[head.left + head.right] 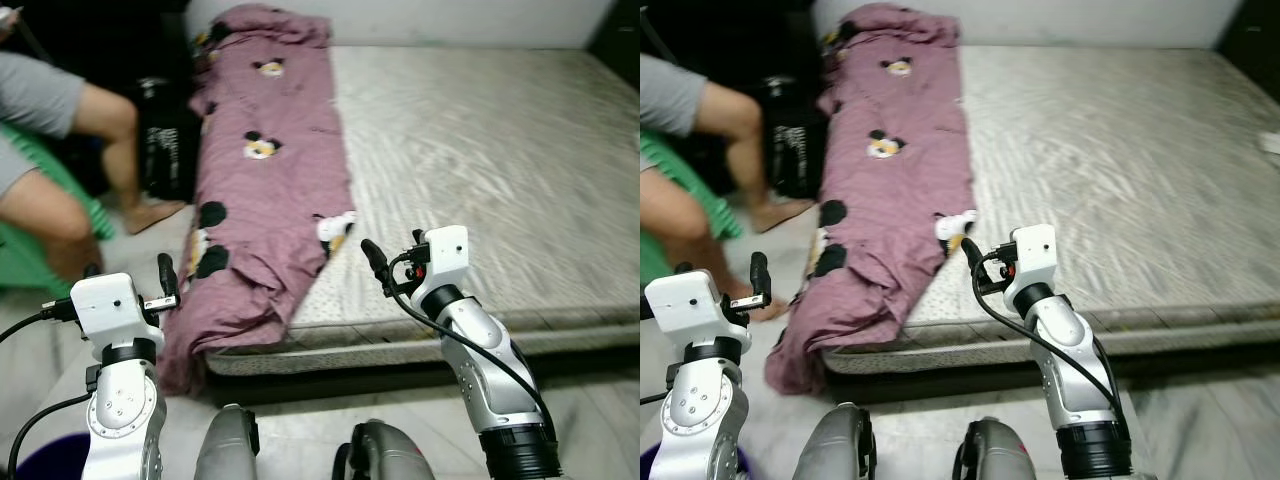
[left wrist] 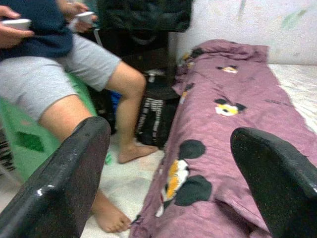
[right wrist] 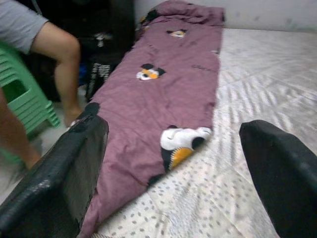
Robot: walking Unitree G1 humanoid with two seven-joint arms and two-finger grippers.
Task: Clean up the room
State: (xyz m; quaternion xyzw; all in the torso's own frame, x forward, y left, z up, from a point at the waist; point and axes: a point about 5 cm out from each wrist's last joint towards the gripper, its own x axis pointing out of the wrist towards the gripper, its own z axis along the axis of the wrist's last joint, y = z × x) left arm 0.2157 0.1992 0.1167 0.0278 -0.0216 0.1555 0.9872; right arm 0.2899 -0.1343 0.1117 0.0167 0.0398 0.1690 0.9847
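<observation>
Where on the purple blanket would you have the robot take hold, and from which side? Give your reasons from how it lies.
Probably the near end of the purple blanket, where it bunches and droops over the mattress corner. Those raised folds give the fingers cloth to pinch; further up it lies flat. Approach from the foot of the bed with the open left gripper, which is raised right beside that end.
</observation>
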